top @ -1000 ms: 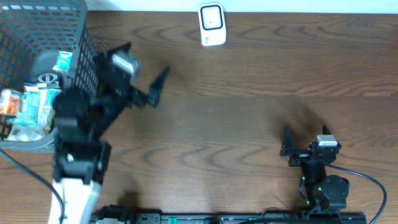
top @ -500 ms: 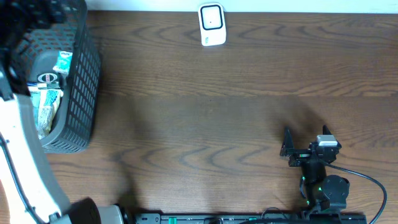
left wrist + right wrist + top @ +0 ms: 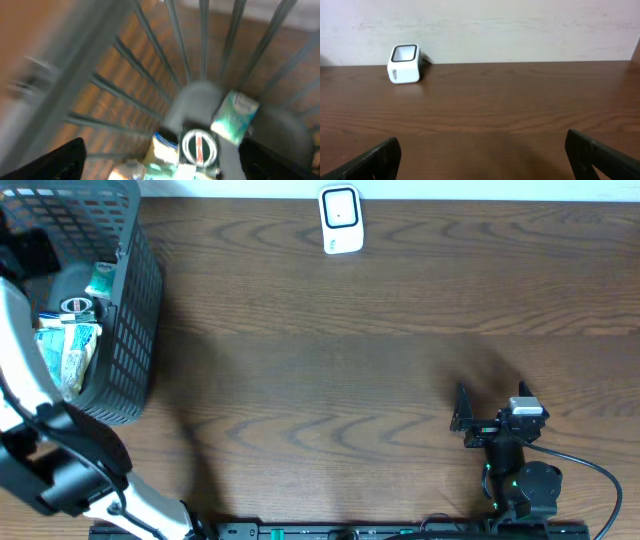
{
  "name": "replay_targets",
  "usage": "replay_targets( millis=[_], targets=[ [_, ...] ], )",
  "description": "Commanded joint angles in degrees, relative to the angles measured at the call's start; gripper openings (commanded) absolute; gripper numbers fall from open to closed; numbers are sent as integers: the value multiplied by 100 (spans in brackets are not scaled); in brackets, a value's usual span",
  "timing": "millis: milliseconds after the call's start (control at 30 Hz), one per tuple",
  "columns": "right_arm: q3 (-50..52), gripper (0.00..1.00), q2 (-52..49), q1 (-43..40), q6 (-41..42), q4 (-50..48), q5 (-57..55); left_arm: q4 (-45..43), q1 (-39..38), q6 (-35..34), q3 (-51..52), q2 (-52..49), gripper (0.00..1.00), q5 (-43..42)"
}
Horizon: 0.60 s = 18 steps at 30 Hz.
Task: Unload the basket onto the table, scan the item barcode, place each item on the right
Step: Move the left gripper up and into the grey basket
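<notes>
Piled in the grey mesh basket point(image 3: 138, 310) at 10 o'clock on the table point(image 3: 350, 360): a teal-and-white packet point(image 3: 234, 117), a round can top point(image 3: 199, 148) with a red mark, and pale wrappers point(image 3: 62, 350), all against a grey rounded lump point(image 3: 200, 97). Seen from the left wrist looking down into the basket, with the packet at 1 o'clock and the can top at 2 o'clock of the left gripper point(image 3: 167, 167). Spread wide, dark fingertips at the two lower corners of that view, holding nothing, touching none of the items. Impossible to tell how high above the pile.

Blurred throughout in the left wrist view, so no barcode or print readable; wrappers cut off by the bottom edge. From overhead, hard to pick out the left gripper itself: only a dark shape point(image 3: 25, 252) over the basket's 10 o'clock corner, cropped by the frame's left edge, and a white arm link point(image 3: 25, 370) covering the basket's 9 o'clock side and part of the wrappers.

Standing at 12 o'clock on the table, well apart from the basket: the white scanner point(image 3: 340, 221), dark-rimmed window on top.

Parked at 5 o'clock, well apart from both basket and scanner: the right gripper point(image 3: 490, 402), fingers spread fully, empty, aimed toward 12 o'clock, with the scanner at 11 o'clock in its own wrist view.
</notes>
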<state>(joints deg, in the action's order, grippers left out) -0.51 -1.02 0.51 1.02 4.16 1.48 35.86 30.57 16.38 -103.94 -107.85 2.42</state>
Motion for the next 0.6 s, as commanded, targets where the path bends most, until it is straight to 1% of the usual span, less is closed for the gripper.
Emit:
replay_targets(
  millis=[0,200,567],
  targets=[
    [20,99,24,-37,61,11,-28,173,-11,315,177,-356,89,192],
    [20,99,24,-37,61,11,-28,573,-15,313,404,-855,89,188],
    [20,99,24,-37,61,11,-28,348,-15,396,1189,-896,89,98]
  ],
)
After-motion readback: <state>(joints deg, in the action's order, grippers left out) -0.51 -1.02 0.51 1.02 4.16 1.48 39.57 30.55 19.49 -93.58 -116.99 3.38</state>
